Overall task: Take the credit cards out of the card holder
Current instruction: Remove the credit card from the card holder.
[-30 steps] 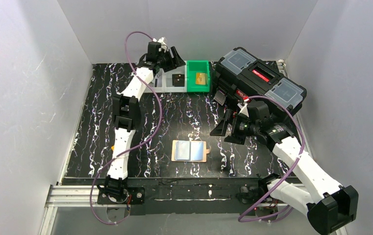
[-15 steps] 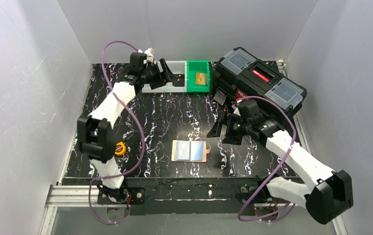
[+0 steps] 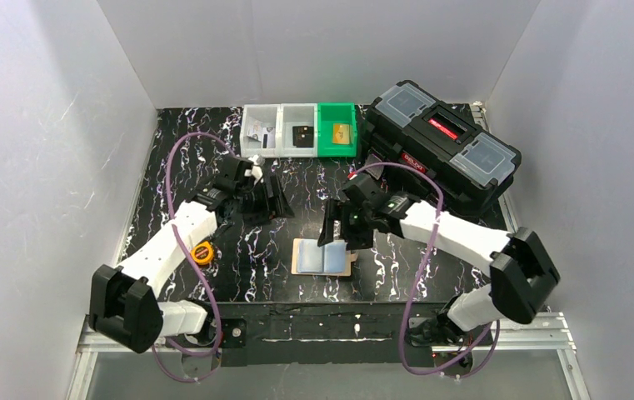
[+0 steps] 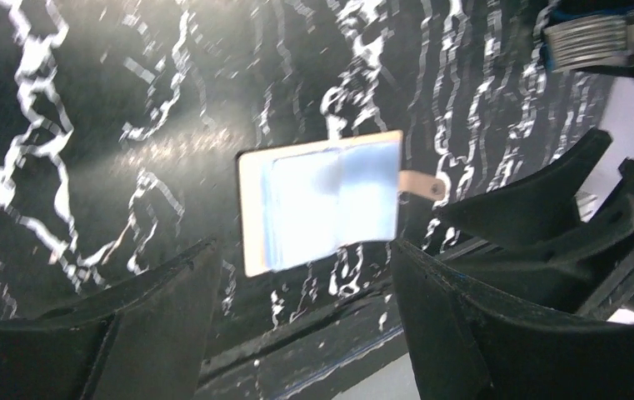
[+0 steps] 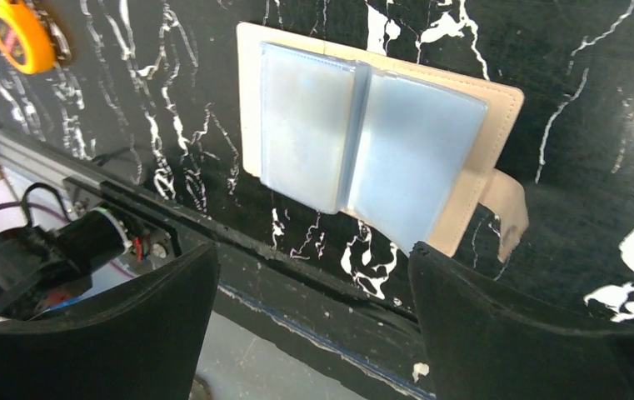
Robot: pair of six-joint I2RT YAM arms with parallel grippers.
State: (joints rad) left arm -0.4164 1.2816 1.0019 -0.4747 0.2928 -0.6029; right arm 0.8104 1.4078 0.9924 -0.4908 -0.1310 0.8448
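From above, the card holder (image 3: 323, 257) lies open by the desk's near edge; a tan-gold card (image 3: 342, 132) sits in the green bin (image 3: 325, 143), so I judge one out, the blue one left. Left wrist: left gripper (image 4: 301, 258) spread, empty. Right wrist: right gripper (image 5: 312, 254) spread over the holder; both arms have swung in since

The card holder (image 3: 317, 257) lies open and flat near the front of the table (image 3: 305, 179). I see bare tabletop on its left and behind it, room enough for a gripper to pass. The right gripper (image 3: 342, 236) hangs just over its far right corner, fingers spread wide, closing off that side from above; the snap tab (image 3: 351, 261) juts out there too. The left gripper (image 3: 270, 204) sits back-left, well apart, also spread. 1 tape measure (image 3: 202, 252) lies further left by the left arm. 3 bins (image 3: 301, 131) and the toolbox (image 3: 442, 142) line the back, well away. The front rail (image 3: 313, 327) runs near the holder's near edge.
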